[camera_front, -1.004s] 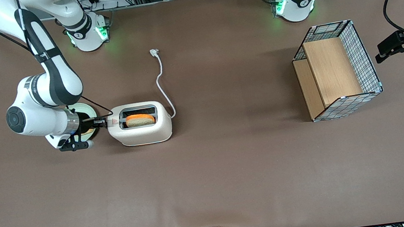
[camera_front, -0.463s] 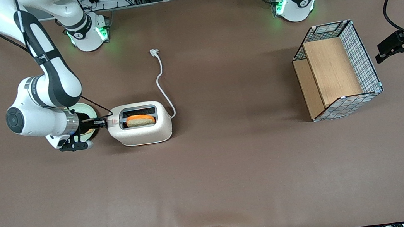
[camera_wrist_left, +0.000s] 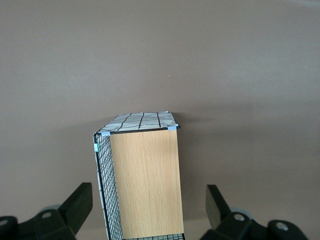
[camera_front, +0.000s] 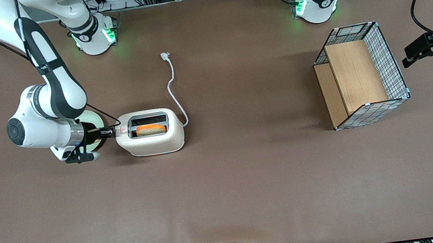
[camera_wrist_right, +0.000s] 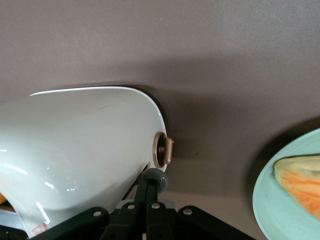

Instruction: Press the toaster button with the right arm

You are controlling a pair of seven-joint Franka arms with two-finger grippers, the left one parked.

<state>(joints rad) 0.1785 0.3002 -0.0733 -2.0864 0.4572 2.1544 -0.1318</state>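
1. Contact is judged to be made between the gripper [camera_wrist_right: 148,192] and the button [camera_wrist_right: 157,180]. The fingers are closed together with nothing held between them, probably so that one stiff tip is offered for pushing.
2. The toaster [camera_front: 151,140] is set on the table toward the working arm's end. Bread [camera_front: 150,129] is seated in its slot.
3. The button is carried on the short end by the red sticker [camera_front: 121,130], so the gripper is pointed mostly down at that end.
4. A brown dial [camera_wrist_right: 164,151] is seen just beside the button, so a slip onto it is to be guarded against.
5. A green plate [camera_wrist_right: 280,200] with a slice on it is placed under the wrist, which is kept clear above it.
6. The press is judged under way. The light toaster may be shoved along the table.
7. A basket [camera_front: 361,75] is left well apart, toward the parked arm's end.
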